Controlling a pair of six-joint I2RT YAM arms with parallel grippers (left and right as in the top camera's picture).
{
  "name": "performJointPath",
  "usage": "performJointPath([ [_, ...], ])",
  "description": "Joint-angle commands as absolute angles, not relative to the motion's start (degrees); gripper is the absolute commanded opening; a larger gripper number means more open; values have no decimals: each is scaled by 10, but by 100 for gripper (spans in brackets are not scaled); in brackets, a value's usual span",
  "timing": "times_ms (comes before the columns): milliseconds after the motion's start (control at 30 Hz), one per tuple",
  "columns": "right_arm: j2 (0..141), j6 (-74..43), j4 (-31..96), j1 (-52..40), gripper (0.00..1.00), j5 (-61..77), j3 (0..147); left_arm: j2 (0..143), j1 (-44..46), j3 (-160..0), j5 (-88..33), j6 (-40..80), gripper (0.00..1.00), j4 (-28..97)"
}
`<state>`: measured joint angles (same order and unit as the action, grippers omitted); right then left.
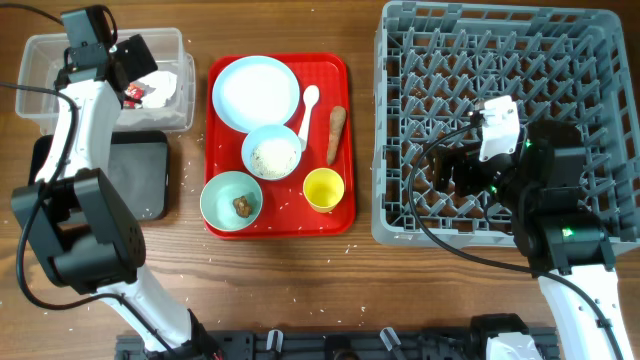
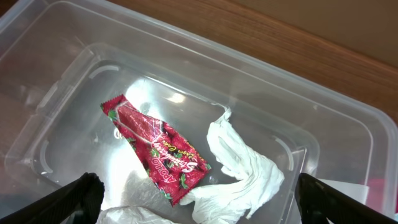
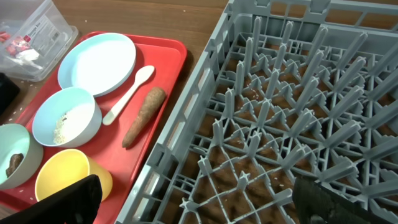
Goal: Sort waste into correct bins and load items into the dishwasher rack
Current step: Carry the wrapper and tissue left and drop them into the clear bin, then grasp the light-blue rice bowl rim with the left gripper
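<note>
Currently, the left gripper (image 2: 208, 202) hangs over the clear tub (image 1: 40, 60) at the table's (image 1: 420, 300) far left corner, its fingers spread wide with nothing between them. In the tub, directly below it, lie the red snack wrapper (image 2: 155, 146) and the crumpled white tissue (image 2: 239, 165), touching at one end. Just nearer than the tub sits the black tray (image 1: 140, 170), and what it holds cannot be made out. The flat red tray (image 1: 335, 70) lies mid-table carrying everything else. The pale blue plate (image 1: 256, 92) is at its far side, with the white spoon (image 1: 307, 108) just right of the plate and the brown sausage-shaped piece (image 1: 336, 133) beside the spoon. The blue-white bowl (image 1: 271, 152), with rice grains (image 3: 62, 127) in it, stands at the centre. The mint green bowl (image 1: 231, 200) is at the near left with the small brown lump (image 1: 242, 206) inside, and the yellow cup (image 1: 323, 189) stands upright at the near right. To the right stands the grey dishwasher rack (image 1: 600, 60) — only pegs and grid floor show in it. The right gripper (image 3: 205, 202) hovers above the rack's near-left part, jaws wide apart and empty.
</note>
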<state>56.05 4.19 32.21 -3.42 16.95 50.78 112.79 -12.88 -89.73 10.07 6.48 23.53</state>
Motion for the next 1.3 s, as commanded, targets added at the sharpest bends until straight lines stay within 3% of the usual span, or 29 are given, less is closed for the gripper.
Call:
performJointPath([
  [0, 564, 39, 319, -33, 100, 182, 519, 1062, -129, -900, 107, 64, 100, 236],
  [300, 564, 39, 312, -33, 100, 182, 519, 939, -93, -900, 39, 64, 98, 367],
  [467, 564, 39, 316, -33, 100, 182, 519, 930, -28, -900, -76, 65, 79, 495],
  [600, 564, 39, 317, -33, 100, 182, 519, 954, 48, -900, -77, 79, 78, 557],
  [800, 564, 39, 324, -33, 100, 182, 518, 1020, 154, -898, -77, 136, 70, 555],
  [1067, 569, 39, 332, -33, 100, 182, 517, 1162, 222, -898, -72, 218, 59, 489],
  [1100, 571, 39, 333, -33, 100, 182, 517, 1174, 226, -898, -72, 218, 57, 486],
  [1267, 577, 39, 335, -33, 100, 182, 517, 1201, 230, -898, -48, 220, 27, 485],
])
